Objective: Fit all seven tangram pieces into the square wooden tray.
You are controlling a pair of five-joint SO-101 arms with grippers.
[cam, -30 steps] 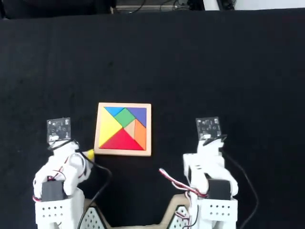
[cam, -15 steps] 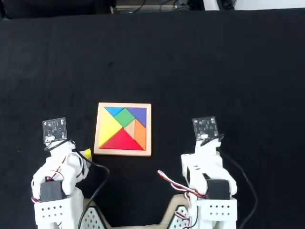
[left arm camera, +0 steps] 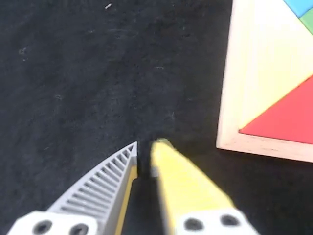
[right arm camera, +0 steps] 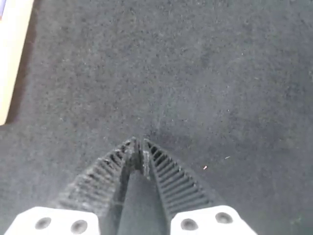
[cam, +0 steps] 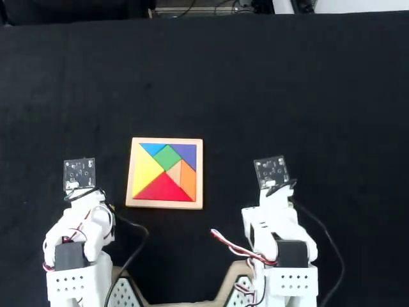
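Observation:
The square wooden tray (cam: 165,205) lies mid-table with coloured tangram pieces (cam: 165,173) packed flat inside: blue, green, purple, yellow, red, orange and a tan one. Its corner (left arm camera: 230,139) with yellow and red pieces appears in the left wrist view. My left gripper (left arm camera: 145,145) is shut and holds nothing, just off the tray's near left corner above the black cloth. My right gripper (right arm camera: 137,143) is shut with nothing in it, over bare cloth to the right of the tray edge (right arm camera: 12,63). Both arms (cam: 80,217) (cam: 275,211) sit folded near their bases.
Black cloth (cam: 268,89) covers the whole table. Cables (cam: 131,243) run from the arm bases at the near edge. Dark equipment and wires lie beyond the far edge (cam: 211,6).
The left gripper closed, and its yellow fingertip near the tray's corner is no longer seen from above. The right arm shifted a little left.

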